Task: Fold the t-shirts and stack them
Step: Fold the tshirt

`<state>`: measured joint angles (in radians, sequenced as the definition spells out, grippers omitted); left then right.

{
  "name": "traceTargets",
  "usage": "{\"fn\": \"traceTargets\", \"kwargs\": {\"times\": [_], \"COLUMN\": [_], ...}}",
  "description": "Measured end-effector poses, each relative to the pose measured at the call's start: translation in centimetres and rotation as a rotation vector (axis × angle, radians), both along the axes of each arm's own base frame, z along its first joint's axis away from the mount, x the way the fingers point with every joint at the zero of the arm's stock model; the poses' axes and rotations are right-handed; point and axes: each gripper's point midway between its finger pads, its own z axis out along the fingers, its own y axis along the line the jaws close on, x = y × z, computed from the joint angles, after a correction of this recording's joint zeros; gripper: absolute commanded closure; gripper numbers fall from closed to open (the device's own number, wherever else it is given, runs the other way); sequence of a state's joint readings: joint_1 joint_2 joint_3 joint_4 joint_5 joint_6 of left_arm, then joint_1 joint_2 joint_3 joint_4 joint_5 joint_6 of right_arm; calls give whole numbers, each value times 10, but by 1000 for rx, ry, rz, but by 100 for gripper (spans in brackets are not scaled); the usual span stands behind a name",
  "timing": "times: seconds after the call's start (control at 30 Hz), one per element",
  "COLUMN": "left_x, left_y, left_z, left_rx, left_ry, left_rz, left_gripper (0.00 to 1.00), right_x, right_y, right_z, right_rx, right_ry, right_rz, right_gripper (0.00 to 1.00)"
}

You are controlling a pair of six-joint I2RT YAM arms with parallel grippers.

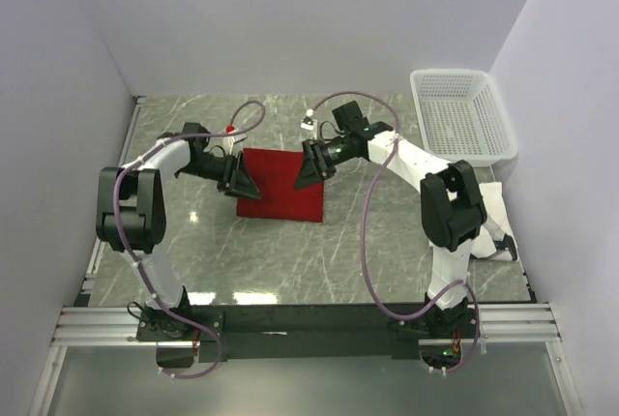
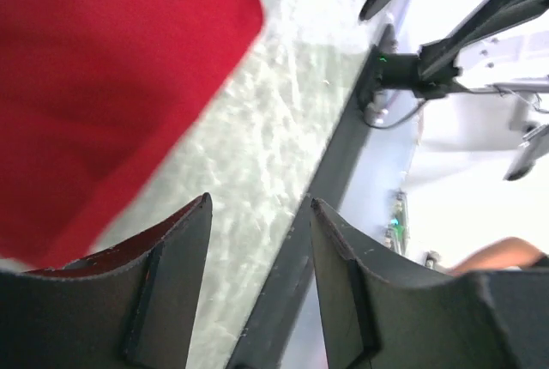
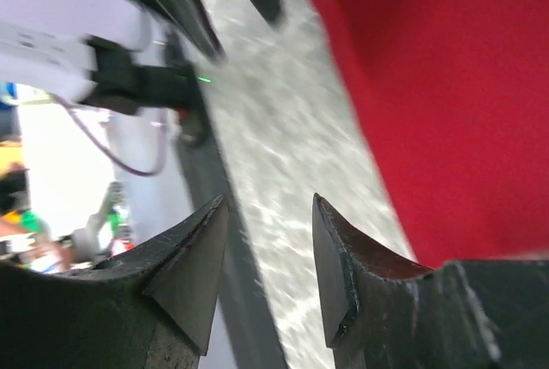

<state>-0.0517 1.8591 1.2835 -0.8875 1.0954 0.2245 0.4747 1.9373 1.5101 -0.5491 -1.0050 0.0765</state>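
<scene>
Near right, white t-shirt (image 1: 495, 201): folded, laid on the counter (image 1: 290, 252) at its right edge, partly covered by the right arm (image 1: 451, 205).

Middle, red t-shirt (image 1: 282, 186): laid flat as a compact rectangle at mid-counter, well apart from the white one; not yet stacked.

Left end effector (image 1: 242, 182): set at the left edge of the red t-shirt. In the left wrist view the fingers are spread with only counter seen between them; nothing is gripped.

Right end effector (image 1: 311, 168): set at the right edge of the red t-shirt, nearer its far corner. In the right wrist view it is likewise released and empty, with red cloth just beside one finger.

Far right, basket (image 1: 462, 121): placed in the far corner; no contents are seen in it.

Step, as judged: the red t-shirt is being addressed from both sides, for a further fold or for carrying to the white one.

Risk, single layer: if only the top ply is pinched, the fold could be pulled open on lifting.

Risk, uneven lift: the two grips are not level with each other, so the cloth could be skewed or sagged.

Risk, white t-shirt: it could be dragged or rumpled if the right arm is swung across it.
</scene>
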Motion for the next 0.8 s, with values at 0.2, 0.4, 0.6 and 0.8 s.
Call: {"fn": "traceTargets", "kwargs": {"times": [0.2,0.4,0.6,0.8], "left_x": [-7,2,5,18], "left_y": [-5,15,25,37], "left_z": [-33,-78,-74,-40], "left_rx": [-36,-77,-107,-13], "left_ry": [142,345,353,86], "left_rz": [35,151,184,173], "left_gripper": [46,47,47,46], "right_x": [-6,-7,2,3], "right_y": [28,8,-18,-52], "right_z": [-32,-113,-111,-77], "right_rx": [20,-101,-143,-177], "right_ry": [146,360,355,235], "right_rz": [30,-32,-98,-161], "right_gripper": [50,50,46,35]}}
